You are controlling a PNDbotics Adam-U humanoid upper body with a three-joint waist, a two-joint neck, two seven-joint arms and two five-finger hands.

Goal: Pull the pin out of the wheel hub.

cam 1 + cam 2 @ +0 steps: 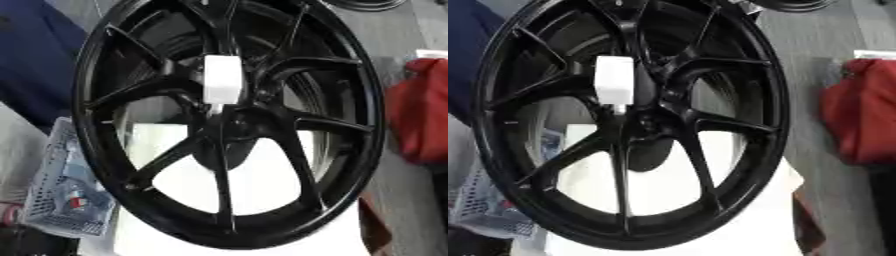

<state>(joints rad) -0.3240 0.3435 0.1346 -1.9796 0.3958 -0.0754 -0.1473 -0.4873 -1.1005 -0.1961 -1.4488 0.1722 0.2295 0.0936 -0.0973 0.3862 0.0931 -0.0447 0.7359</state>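
Nearest, at the lower left: pale perforated plastic basket (pixel 66 200) with small unclear items inside, beside the near-left corner of a white worktop (pixel 262 235). Lying flat on that white worktop, filling most of the view: large glossy black multi-spoke alloy wheel (pixel 229 122), rim near the worktop's front edge, spokes converging on a dark central hub (pixel 232 117). Seated at the hub, projecting toward the camera: white blocky plastic pin (pixel 220 79), upper end broad, lower end narrowing into the hub centre; still inserted. Right of the wheel, off the worktop: red fabric object (pixel 859 112) on grey floor (pixel 815 45). Behind the wheel at the left: dark blue surface (pixel 35 60). At the far upper edge: part of another dark round rim (pixel 372 5). Neither robot hand visible in either eye view; finger state not shown.
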